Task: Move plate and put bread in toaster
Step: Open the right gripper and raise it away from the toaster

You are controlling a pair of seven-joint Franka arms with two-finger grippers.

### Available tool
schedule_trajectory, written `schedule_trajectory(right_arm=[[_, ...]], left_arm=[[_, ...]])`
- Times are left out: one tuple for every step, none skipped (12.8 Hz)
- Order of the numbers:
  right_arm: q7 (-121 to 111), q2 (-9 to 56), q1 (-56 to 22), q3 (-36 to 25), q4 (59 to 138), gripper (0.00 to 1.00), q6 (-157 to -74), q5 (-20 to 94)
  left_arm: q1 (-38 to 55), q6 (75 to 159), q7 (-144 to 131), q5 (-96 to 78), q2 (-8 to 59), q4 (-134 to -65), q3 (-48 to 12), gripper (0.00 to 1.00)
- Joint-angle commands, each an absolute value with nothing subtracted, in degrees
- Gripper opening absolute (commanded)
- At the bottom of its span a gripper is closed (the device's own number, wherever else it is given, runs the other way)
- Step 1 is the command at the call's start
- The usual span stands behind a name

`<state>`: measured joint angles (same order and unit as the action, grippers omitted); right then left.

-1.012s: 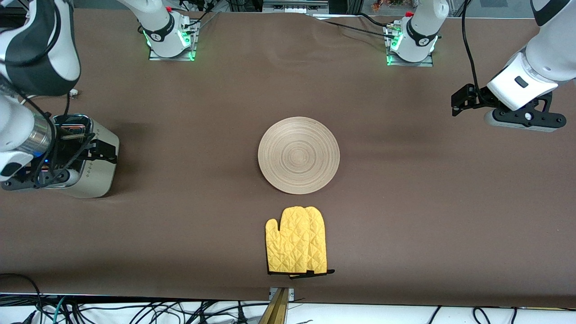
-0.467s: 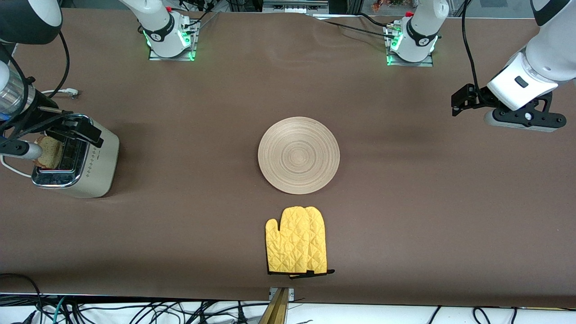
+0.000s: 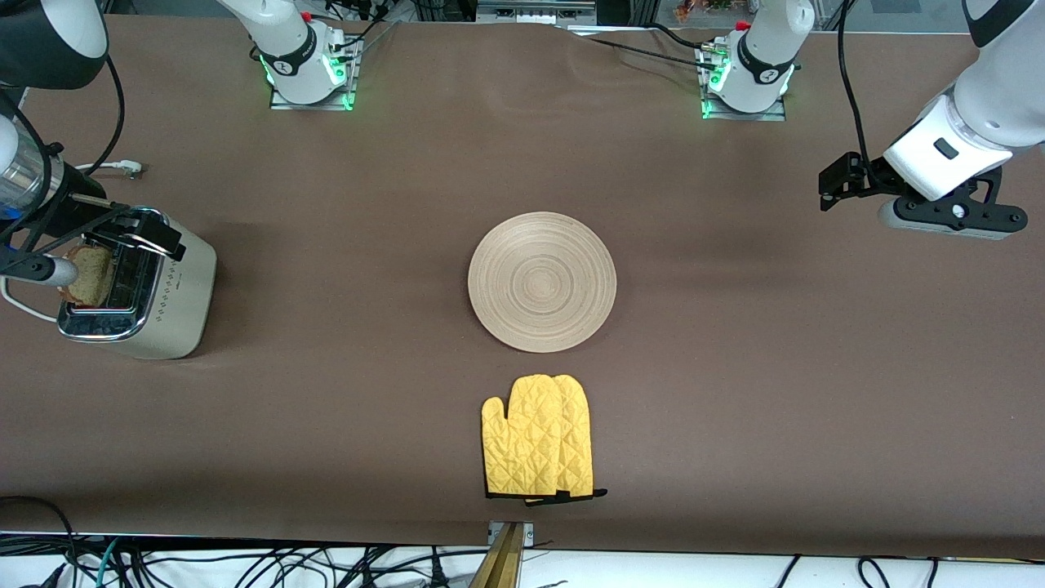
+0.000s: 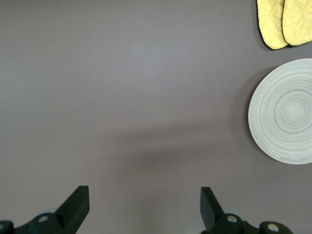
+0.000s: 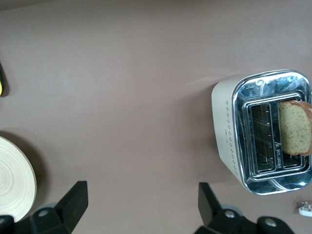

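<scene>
over the toaster, the empty, wide-open right end effector has risen off the bread

The right pincer has lifted off the toaster — bread now showing in its slot.

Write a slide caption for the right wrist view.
Bread sits in the toaster; open right end effector above bare table.

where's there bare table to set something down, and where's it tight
Free: the wide stretch between the plate and the toaster, and the one from the plate toward the left arm's end, under the open left gripper. Tight: the gap between plate and oven mitt, and at the toaster, where the open right gripper hangs over the bread.
</scene>
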<state>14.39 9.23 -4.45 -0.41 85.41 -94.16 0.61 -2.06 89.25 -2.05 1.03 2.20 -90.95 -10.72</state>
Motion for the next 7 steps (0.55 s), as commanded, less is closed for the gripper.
schedule_trajectory(right_arm=[[15.0,7.9,-3.9,1.1,85.3,1.00,-92.6,-0.2],[14.3,8.0,-3.9,1.1,85.1,1.00,-92.6,-0.8],[12.8,8.3,-3.9,1.1,85.0,1.00,-92.6,-0.9],[11.4,8.4,-3.8,1.1,85.0,1.00,-92.5,-0.9],[10.4,8.4,-3.5,0.9,85.0,1.00,-92.6,-0.8],[9.3,8.4,-3.3,0.7,85.0,1.00,-92.6,-0.6],[8.1,8.6,-3.3,0.7,85.0,1.00,-92.6,-0.9]], left_arm=[[-1.7,88.4,-3.0,3.1,2.4,-89.8,-10.9,1.00],[-1.6,88.4,-3.0,3.1,2.4,-89.8,-10.9,1.00],[-1.7,88.4,-3.0,3.1,2.4,-89.8,-10.9,1.00],[-1.6,88.4,-3.0,3.1,2.4,-89.8,-10.9,1.00],[-1.6,88.4,-3.0,3.1,2.4,-89.8,-10.9,1.00],[-1.7,88.4,-2.9,3.1,2.3,-89.8,-10.9,1.00],[-1.6,88.4,-2.9,3.1,2.4,-89.8,-10.9,1.00]])
